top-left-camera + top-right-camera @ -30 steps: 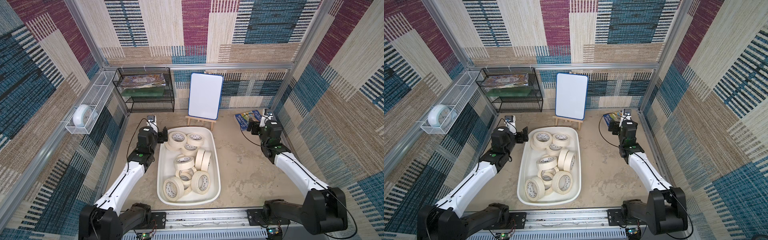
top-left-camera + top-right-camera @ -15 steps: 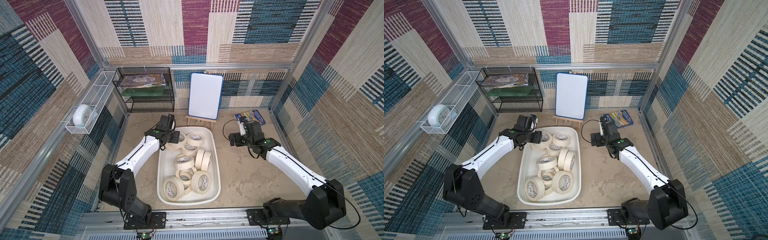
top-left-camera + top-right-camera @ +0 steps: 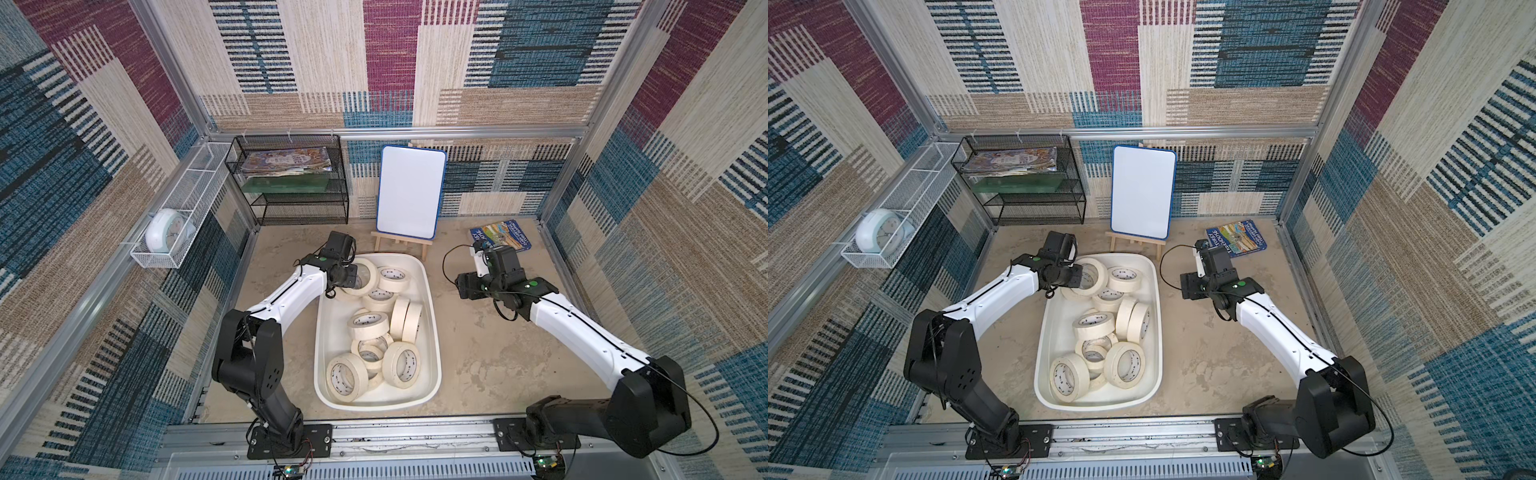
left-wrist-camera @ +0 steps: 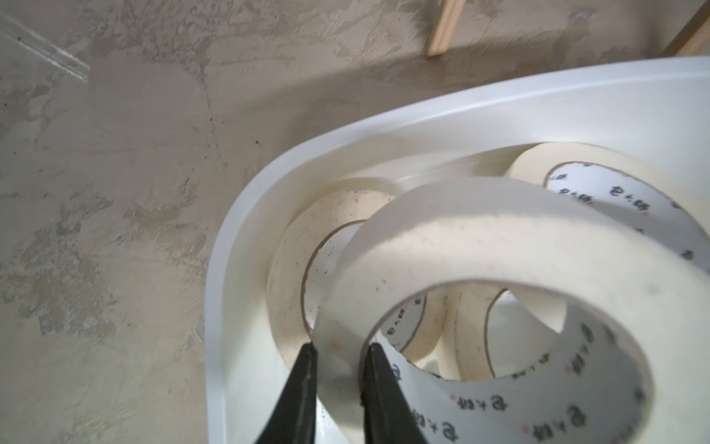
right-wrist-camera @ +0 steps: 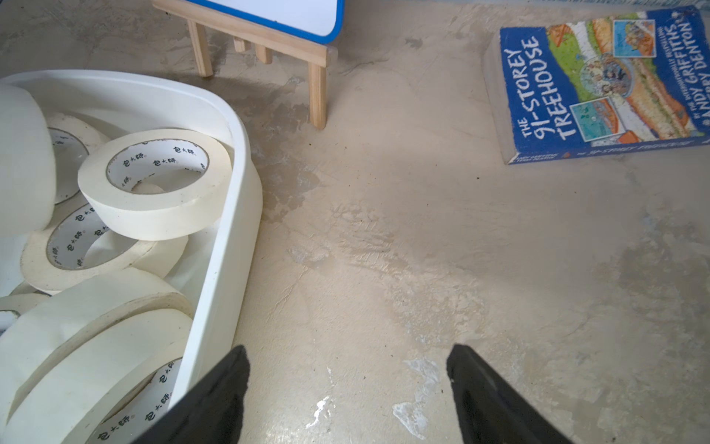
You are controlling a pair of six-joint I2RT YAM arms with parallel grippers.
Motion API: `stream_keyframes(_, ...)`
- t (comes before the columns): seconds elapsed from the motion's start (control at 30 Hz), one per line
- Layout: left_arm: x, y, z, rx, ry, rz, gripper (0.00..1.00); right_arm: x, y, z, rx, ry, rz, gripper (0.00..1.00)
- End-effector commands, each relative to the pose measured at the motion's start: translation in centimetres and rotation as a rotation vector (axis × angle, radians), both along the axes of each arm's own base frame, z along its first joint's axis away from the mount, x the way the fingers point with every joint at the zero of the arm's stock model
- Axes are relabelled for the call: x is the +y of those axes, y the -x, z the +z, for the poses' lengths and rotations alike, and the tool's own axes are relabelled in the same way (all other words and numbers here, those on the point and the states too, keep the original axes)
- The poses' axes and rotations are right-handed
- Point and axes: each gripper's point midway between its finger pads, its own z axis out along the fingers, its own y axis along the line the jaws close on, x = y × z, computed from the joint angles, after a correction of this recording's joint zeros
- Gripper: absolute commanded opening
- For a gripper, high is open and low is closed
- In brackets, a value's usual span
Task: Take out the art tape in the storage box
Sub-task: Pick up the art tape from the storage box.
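The storage box [image 3: 436, 332] is a white oblong tub in the middle of the floor, seen in both top views, with several cream art tape rolls [image 3: 370, 326] piled in it. My left gripper [image 4: 341, 348] is at the box's far left corner. It is shut on the wall of one art tape roll [image 4: 480, 238], one finger outside the ring and one inside. That roll [image 3: 1096, 272] stands tilted over its neighbours. My right gripper [image 5: 348, 348] is open over bare floor just right of the box rim [image 5: 230, 230], holding nothing.
A whiteboard on a wooden easel [image 3: 411, 193] stands just behind the box. A blue book [image 3: 500, 237] lies at the back right. A black mesh shelf [image 3: 291, 183] is at the back left. A white wire basket [image 3: 183, 199] on the left wall holds a clock [image 3: 164, 228].
Both arms swung in from the sides toward the box. The left gripper reached the far left corner and shut on a roll's wall. The right gripper's fingers narrowed slightly.
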Motion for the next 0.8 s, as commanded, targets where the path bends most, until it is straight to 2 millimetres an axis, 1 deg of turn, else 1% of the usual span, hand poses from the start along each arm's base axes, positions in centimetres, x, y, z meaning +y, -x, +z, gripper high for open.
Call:
stream_keyframes(0.0, 0.4, 1.2, -0.9, 0.054, -0.028, -0.003, 0.11, 1.3, 0.0, 0.3, 0.006, -0.047, 0.04, 0.83)
stream_keyframes(0.07, 0.5, 1.2, -1.0, 0.054, -0.034, -0.001, 0.04, 1.8, -0.1, 0.3, 0.009, -0.055, 0.05, 0.82)
stream_keyframes(0.13, 0.4, 1.2, -0.6, 0.048, -0.029, -0.002, 0.01, 2.4, -0.2, 0.7, 0.011, -0.069, 0.06, 0.81)
stream_keyframes(0.23, -0.1, 1.4, 1.1, 0.014, -0.02, -0.016, 0.0, 4.1, -0.5, 2.0, 0.0, -0.106, 0.096, 0.79)
stream_keyframes(0.3, -0.8, 1.7, 2.7, -0.01, -0.027, -0.034, 0.0, 5.8, -0.7, 3.1, -0.007, -0.132, 0.133, 0.78)
stream_keyframes(0.37, -1.8, 2.1, 4.2, -0.03, -0.037, -0.064, 0.0, 8.1, -0.9, 4.3, -0.011, -0.165, 0.181, 0.77)
stream_keyframes(0.47, -3.5, 2.7, 5.6, -0.043, -0.055, -0.108, 0.0, 11.6, -1.4, 5.7, -0.011, -0.225, 0.25, 0.76)
stream_keyframes(0.57, -5.1, 3.1, 6.4, -0.056, -0.066, -0.145, 0.0, 14.6, -1.7, 6.9, -0.006, -0.279, 0.306, 0.73)
stream_keyframes(0.63, -6.0, 3.3, 6.6, -0.065, -0.077, -0.168, 0.0, 16.3, -1.9, 7.2, -0.004, -0.292, 0.337, 0.72)
stream_keyframes(0.7, -6.7, 3.4, 6.7, -0.065, -0.085, -0.184, 0.0, 17.5, -2.1, 7.4, -0.003, -0.293, 0.357, 0.71)
stream_keyframes(0.77, -7.1, 3.4, 6.7, -0.065, -0.093, -0.191, 0.0, 18.6, -2.1, 6.9, 0.015, -0.301, 0.378, 0.71)
